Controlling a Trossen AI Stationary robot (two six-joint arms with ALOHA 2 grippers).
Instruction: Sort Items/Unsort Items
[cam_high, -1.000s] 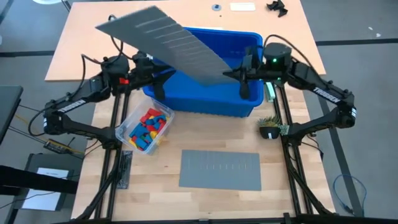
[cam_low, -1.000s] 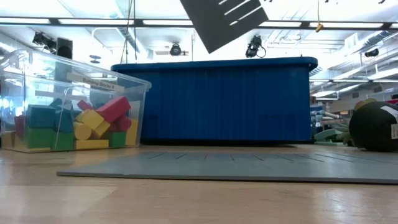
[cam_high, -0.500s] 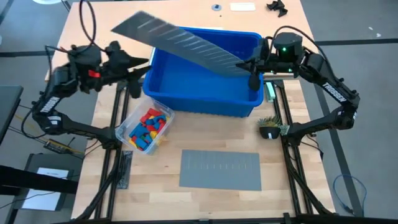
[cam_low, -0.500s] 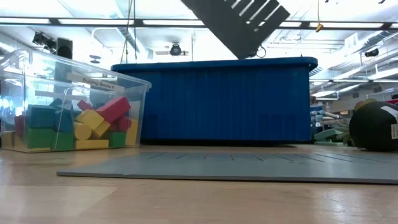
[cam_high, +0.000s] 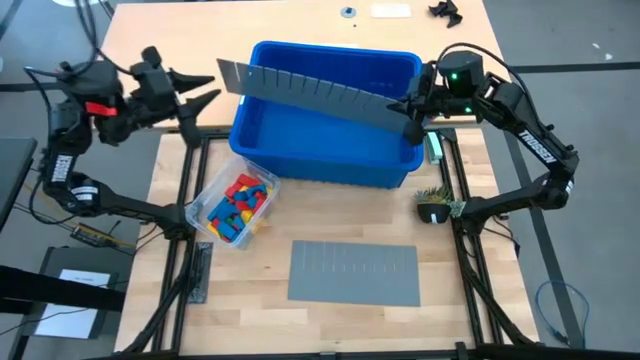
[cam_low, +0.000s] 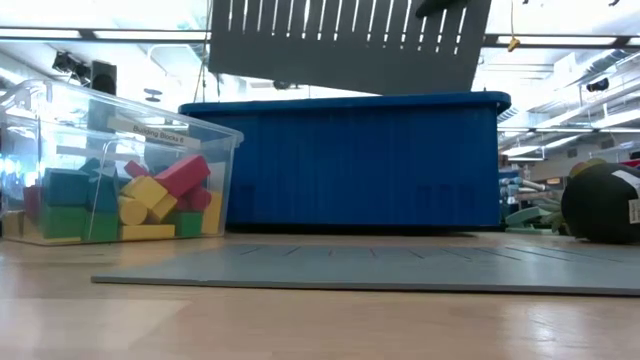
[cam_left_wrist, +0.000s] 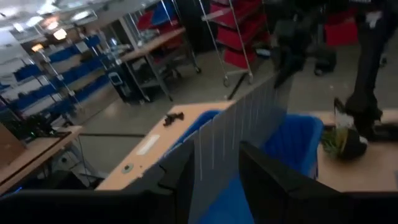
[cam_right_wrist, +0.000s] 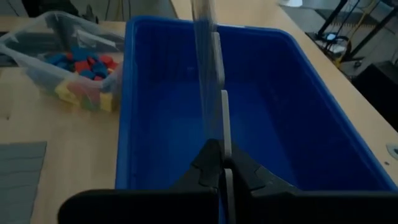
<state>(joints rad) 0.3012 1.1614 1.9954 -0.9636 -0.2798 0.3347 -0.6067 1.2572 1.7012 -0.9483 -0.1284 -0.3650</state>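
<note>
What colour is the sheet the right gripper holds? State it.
Grey, with slots along one edge: the divider sheet, clearest in the high view.

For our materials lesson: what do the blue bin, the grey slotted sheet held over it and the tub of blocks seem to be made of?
Blue bin: probably moulded plastic, uniform colour, slight sheen.
Grey slotted sheet, pinched by the right gripper: thin, rigid, matte, likely plastic or fibreboard.
Tub: clear plastic, the blocks show through; their material is unclear.

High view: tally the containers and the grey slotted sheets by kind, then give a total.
Blue bin: 1
Clear tub of toy blocks: 1
Grey slotted sheets: 2, one held over the bin by the right end effector, one flat on the table
Total: 4
</note>
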